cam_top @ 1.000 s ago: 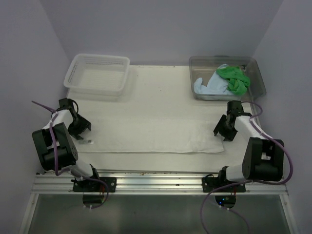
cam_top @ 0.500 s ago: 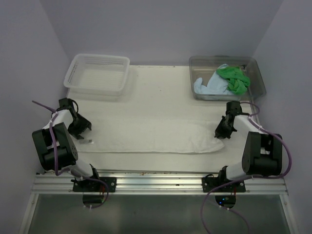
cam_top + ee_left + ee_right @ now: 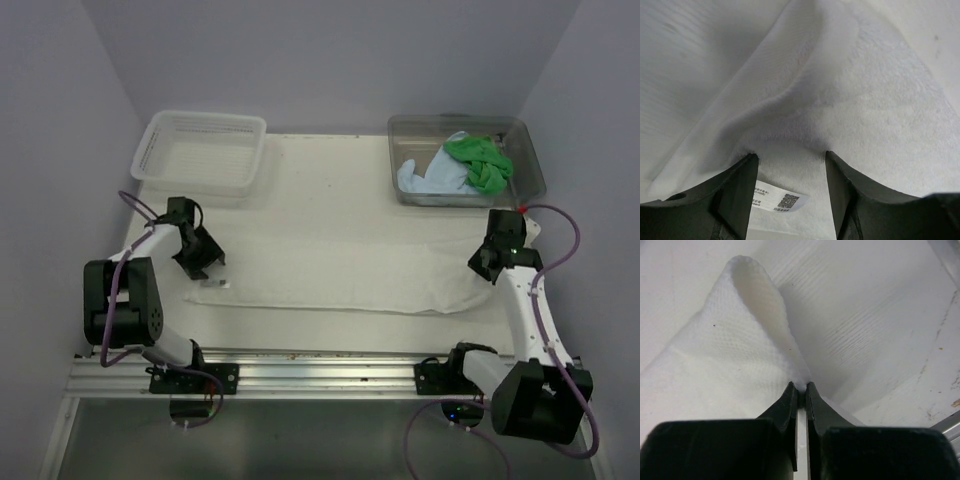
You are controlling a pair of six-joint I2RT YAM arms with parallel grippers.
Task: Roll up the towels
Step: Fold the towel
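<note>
A white towel (image 3: 330, 275) lies stretched across the table's middle. My right gripper (image 3: 482, 270) is shut on its right end; in the right wrist view the jaws (image 3: 802, 386) pinch a raised fold of the white towel (image 3: 725, 350). My left gripper (image 3: 207, 266) stands open over the towel's left end. In the left wrist view both fingertips (image 3: 752, 159) touch the white towel (image 3: 865, 115), with its printed label (image 3: 780, 200) lying between them. A green towel (image 3: 478, 160) and a light blue towel (image 3: 425, 178) lie bunched in the clear tub.
The clear plastic tub (image 3: 530, 165) stands at the back right, just behind the right arm. A white lattice basket (image 3: 200, 150) stands at the back left. The metal rail (image 3: 320, 365) with both arm bases runs along the near edge.
The right gripper shut on the towel's right end and drew it rightward. The left arm moved right onto the towel's left end. The towel shifted right and pulled straighter.
</note>
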